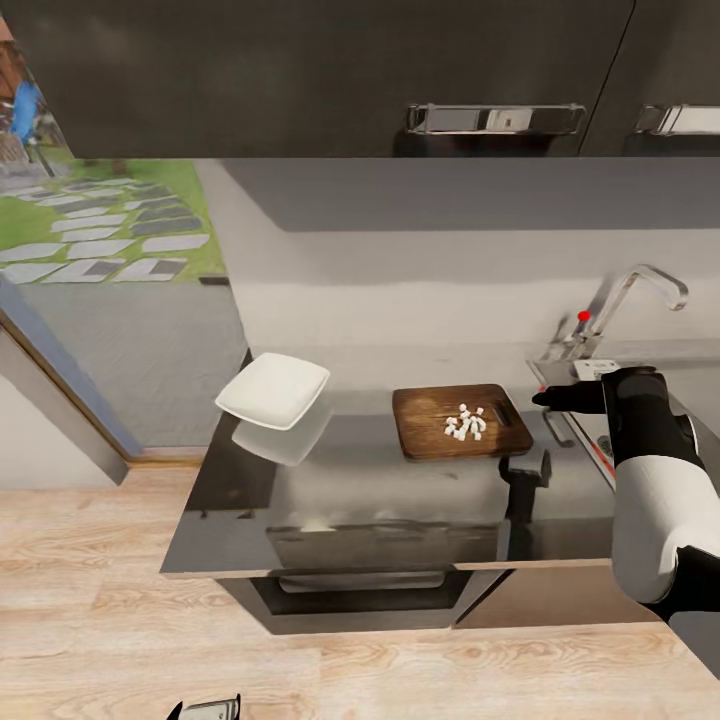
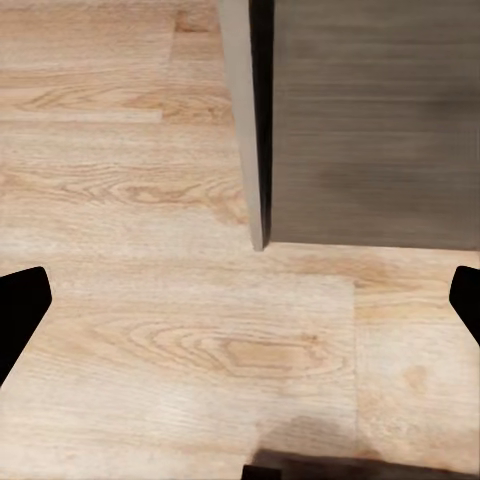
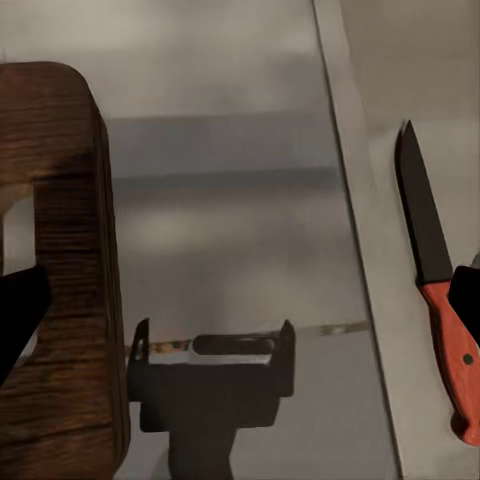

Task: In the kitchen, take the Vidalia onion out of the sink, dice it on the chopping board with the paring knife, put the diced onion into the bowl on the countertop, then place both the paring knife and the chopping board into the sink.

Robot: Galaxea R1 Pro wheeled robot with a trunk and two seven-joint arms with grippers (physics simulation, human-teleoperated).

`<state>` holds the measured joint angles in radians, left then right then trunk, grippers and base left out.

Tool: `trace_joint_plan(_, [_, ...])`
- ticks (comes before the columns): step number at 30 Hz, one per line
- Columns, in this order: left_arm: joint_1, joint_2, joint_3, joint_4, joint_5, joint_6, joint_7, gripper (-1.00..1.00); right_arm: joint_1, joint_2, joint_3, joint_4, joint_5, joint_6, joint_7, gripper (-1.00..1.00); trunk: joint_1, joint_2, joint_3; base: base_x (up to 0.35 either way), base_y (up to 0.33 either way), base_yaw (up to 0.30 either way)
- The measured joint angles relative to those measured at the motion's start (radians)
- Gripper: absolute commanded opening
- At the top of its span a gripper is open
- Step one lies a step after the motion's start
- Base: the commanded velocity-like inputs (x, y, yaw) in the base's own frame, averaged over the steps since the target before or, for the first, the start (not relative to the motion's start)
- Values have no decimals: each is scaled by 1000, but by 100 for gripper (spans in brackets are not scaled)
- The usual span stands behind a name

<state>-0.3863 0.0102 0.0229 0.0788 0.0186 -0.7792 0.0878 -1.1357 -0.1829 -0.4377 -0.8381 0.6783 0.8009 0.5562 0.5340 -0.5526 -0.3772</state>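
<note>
My right arm (image 1: 655, 480) reaches forward at chest height with its gripper (image 1: 560, 398) spread wide open, while my left gripper (image 1: 205, 710) hangs low, fingers (image 2: 20, 310) parted, pointing downward

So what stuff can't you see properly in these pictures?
- The sink: in the head view the right arm covers most of the basin, so its inside stays hidden.
- The paring knife: in the right wrist view a dark fingertip covers part of its red handle.
- The onion pieces on the chopping board: too small to count, head view.
- The left gripper: cut off by the head view's bottom edge.
</note>
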Motion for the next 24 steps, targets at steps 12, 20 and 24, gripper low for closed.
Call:
trace_joint_plan(12, [0, -1, 0, 0, 0, 0, 0, 100, 0, 27, 9, 6, 3, -1, -1, 100, 0, 0, -3, 0, 1, 0])
trace_joint_plan(20, [0, -1, 0, 0, 0, 0, 0, 100, 0, 33, 8, 6, 5, -2, -1, 100, 0, 0, -15, 0, 0, 0])
trace_joint_plan(24, [0, -1, 0, 0, 0, 0, 0, 100, 0, 34, 8, 6, 5, -2, -1, 100, 0, 0, -21, 0, 0, 0])
